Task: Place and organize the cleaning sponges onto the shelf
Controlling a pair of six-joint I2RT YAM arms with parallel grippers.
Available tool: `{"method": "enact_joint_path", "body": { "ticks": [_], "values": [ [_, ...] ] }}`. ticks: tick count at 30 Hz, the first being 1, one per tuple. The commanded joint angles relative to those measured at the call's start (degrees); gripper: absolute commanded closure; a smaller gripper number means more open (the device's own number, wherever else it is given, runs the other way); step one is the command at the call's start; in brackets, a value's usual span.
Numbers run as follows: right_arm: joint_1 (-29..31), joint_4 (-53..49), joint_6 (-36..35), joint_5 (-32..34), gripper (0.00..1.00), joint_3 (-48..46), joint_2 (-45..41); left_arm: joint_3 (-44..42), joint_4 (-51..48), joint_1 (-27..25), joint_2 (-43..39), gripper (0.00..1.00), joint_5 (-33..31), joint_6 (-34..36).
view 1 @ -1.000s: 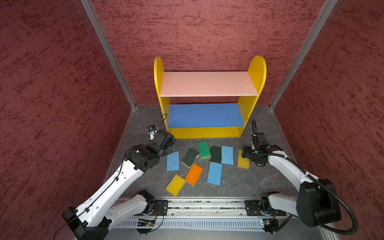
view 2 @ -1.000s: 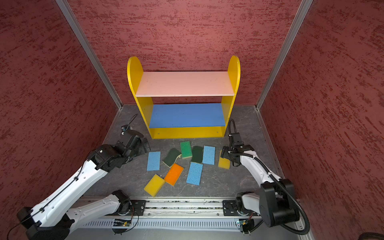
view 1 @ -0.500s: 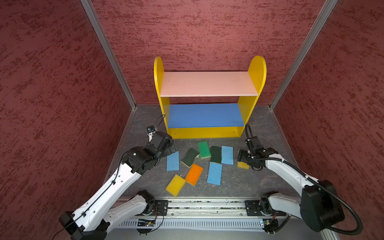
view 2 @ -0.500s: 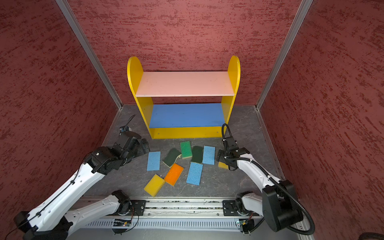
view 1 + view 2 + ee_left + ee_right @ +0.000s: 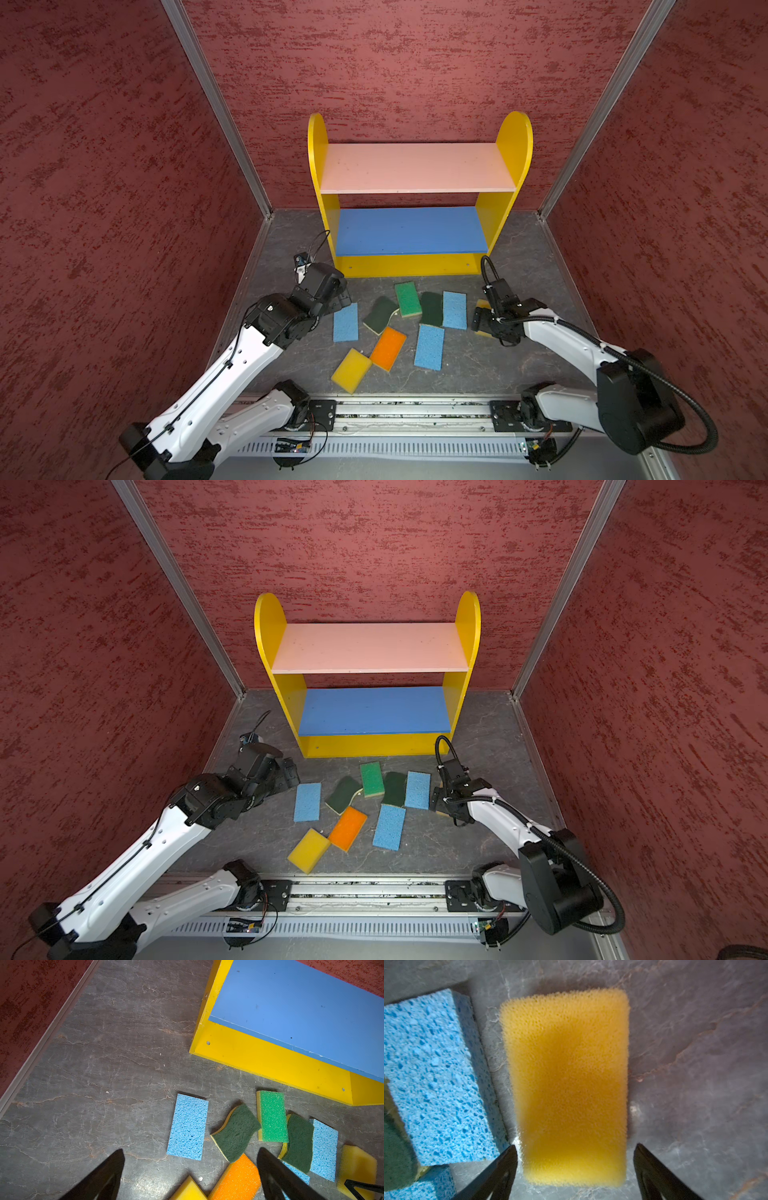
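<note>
Both arms have shifted since a second ago: the right arm (image 5: pixel 557 332) has swung in and dropped low over the yellow sponge (image 5: pixel 566 1076) at the right end of the scatter, while the left arm (image 5: pixel 232 365) has crept a little toward the nearest blue sponge (image 5: pixel 188 1128); no sponge has changed place. Now the right pincer (image 5: pixel 574 1145) stands wide open, one finger on each side of that yellow sponge's near end, gripping nothing yet; the left pincer (image 5: pixel 190 1149) gapes fully too and holds nothing, hanging over the floor (image 5: pixel 93 1064) near the blue sponge.

At the back, against the wall (image 5: pixel 415 62), stands the shelf (image 5: pixel 513 137); its pink upper board (image 5: pixel 415 168) and blue lower board (image 5: pixel 409 230) are both bare. All nine sponges lie on the floor in front of it: three blue, two yellow, one orange sponge (image 5: pixel 387 348), one bright green sponge (image 5: pixel 408 299), two dark green scourers (image 5: pixel 380 313); so the task looks barely begun, with a first pick seemingly close and every placement, plus the tidy arranging, left to do.
</note>
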Motion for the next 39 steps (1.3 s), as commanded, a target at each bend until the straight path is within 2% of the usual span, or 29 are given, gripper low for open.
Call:
{"method": "enact_joint_path", "body": {
  "ticks": [1,17,22,28,33,39],
  "values": [
    [0.4,1.8,0.7,2.7,0.11,-1.3,0.9,-1.2,0.9,0.7,-0.3,0.01,0.8,0.0],
    [0.3,8.2,-4.4,2.6,0.18,0.0,8.5,-2.1,2.4,2.7,1.1,0.01,2.4,0.3],
    [0.4,8.6,-4.5,2.3,0.28,-0.4,9.7,-1.8,2.5,2.9,1.9,0.00,2.9,0.3],
    [0.4,6.7,-3.3,2.4,0.46,-0.9,6.4,-1.2,2.5,2.9,1.6,0.00,3.4,0.6],
    [1.5,2.8,-2.9,2.0,0.50,0.5,2.1,-0.7,2.0,2.8,0.5,0.00,3.4,0.6],
    [4.6,-5.1,-1.6,2.6,0.51,6.2,-5.5,1.1,0.6,2.8,-0.8,0.00,3.6,2.9]
  ]
}}
